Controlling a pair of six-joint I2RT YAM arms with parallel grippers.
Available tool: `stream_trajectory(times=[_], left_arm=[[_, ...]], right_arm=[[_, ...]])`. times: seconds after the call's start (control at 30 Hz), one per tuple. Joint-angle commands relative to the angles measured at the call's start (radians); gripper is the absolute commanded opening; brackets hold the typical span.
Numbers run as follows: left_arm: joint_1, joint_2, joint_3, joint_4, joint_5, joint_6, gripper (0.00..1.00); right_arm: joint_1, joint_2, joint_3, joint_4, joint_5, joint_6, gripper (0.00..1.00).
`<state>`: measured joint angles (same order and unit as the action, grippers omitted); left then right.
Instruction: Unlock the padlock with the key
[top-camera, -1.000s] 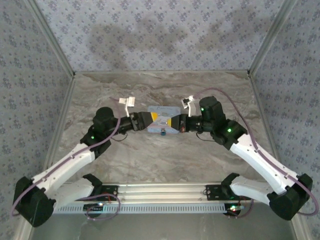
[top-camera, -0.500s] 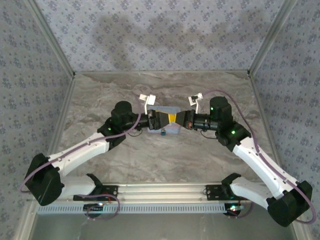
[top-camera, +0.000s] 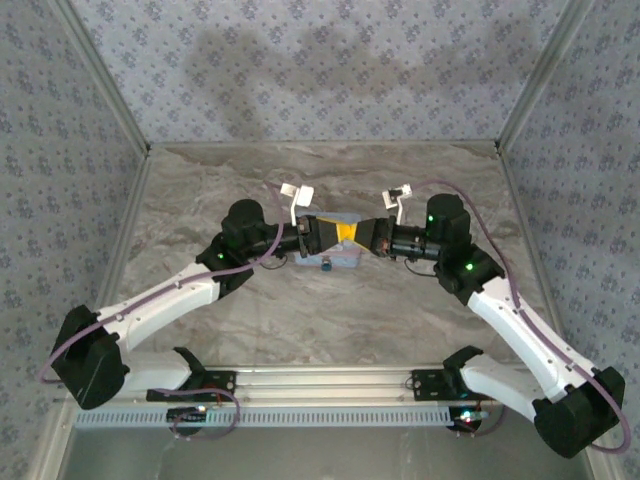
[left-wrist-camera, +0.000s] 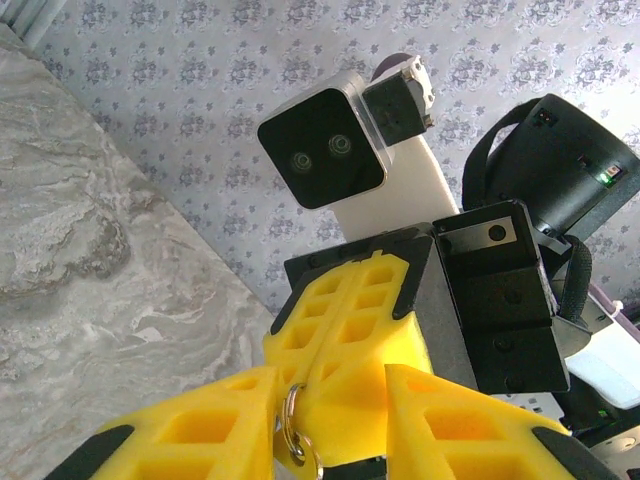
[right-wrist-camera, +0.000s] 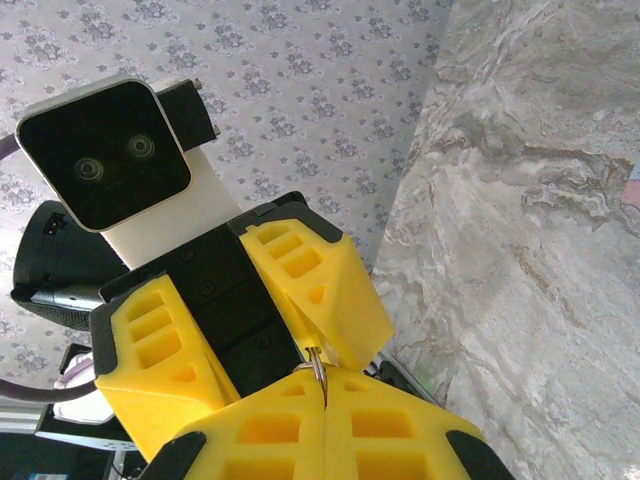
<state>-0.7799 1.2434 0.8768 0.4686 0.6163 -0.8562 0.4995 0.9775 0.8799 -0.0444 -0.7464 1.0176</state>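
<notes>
Both grippers meet fingertip to fingertip above the light blue tin. My right gripper is shut on a silver key ring that sticks out past its tips; the key itself is mostly hidden. My left gripper stands open, its yellow fingers on either side of the right gripper. The ring lies against its left finger. From above, the left gripper and right gripper touch. The padlock, small and dark, lies on the table by the tin's near edge.
The marble table is walled by patterned panels on three sides. An aluminium rail crosses the near edge between the arm bases. The left arm's camera block faces the right wrist closely.
The left arm has swung right to meet the right gripper, and its jaws have narrowed around the right fingertips and the ring. The right gripper stayed shut and shifted slightly right.
</notes>
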Motion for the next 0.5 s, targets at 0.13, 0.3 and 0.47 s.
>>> stream_trajectory(times=[0.13,0.3,0.47], left_arm=[[-0.011,-0.037,-0.021,-0.012,0.014,0.02,0.43],[-0.011,-0.051,-0.038,-0.008,0.004,0.02,0.56],[-0.011,-0.044,-0.038,0.0,0.011,0.016,0.55]], right_arm=[[-0.012,-0.014,-0.004,0.05,-0.006,0.032,0.0],[-0.013,-0.013,-0.007,0.065,-0.008,0.048,0.0],[-0.015,-0.016,-0.012,0.091,-0.013,0.07,0.0]])
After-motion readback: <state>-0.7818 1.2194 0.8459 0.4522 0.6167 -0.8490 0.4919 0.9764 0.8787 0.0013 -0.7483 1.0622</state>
